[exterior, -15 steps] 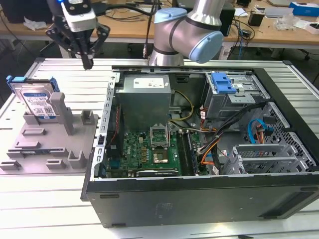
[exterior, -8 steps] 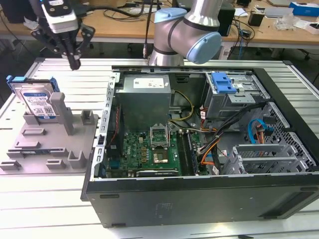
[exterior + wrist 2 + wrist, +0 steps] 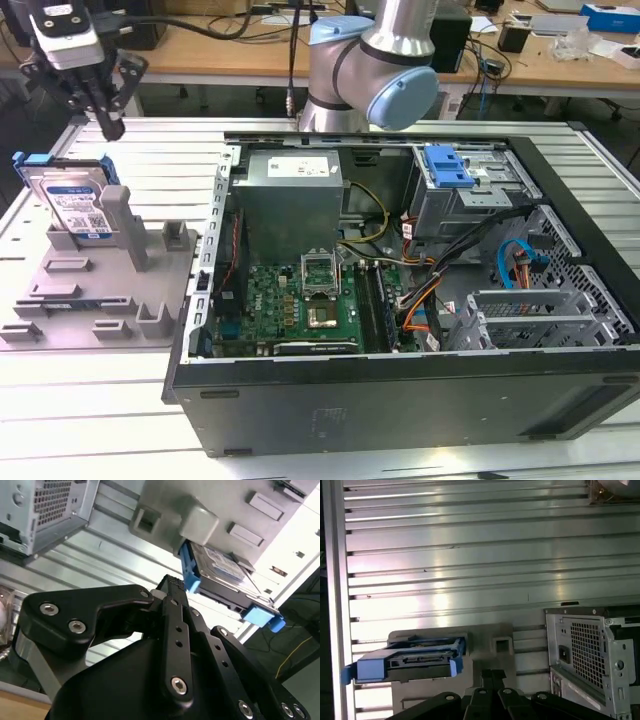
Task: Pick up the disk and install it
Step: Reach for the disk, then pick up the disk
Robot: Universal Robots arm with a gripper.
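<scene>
The disk (image 3: 75,203) is a silver drive with a white-and-blue label and blue rails. It leans upright in a grey fixture (image 3: 100,290) at the exterior view's left. My gripper (image 3: 108,125) hangs above and a little behind the disk, apart from it. Its black fingers are shut with nothing between them. In both wrist views the disk (image 3: 220,570) (image 3: 410,657) lies beyond the closed fingertips (image 3: 172,586) (image 3: 490,674).
An open computer case (image 3: 560,150) fills the middle and the exterior view's right, with a motherboard (image 3: 300,300), cables and a blue-latched drive cage (image 3: 447,167). The arm's base (image 3: 370,70) stands behind the case. Everything rests on a ribbed aluminium table (image 3: 150,150).
</scene>
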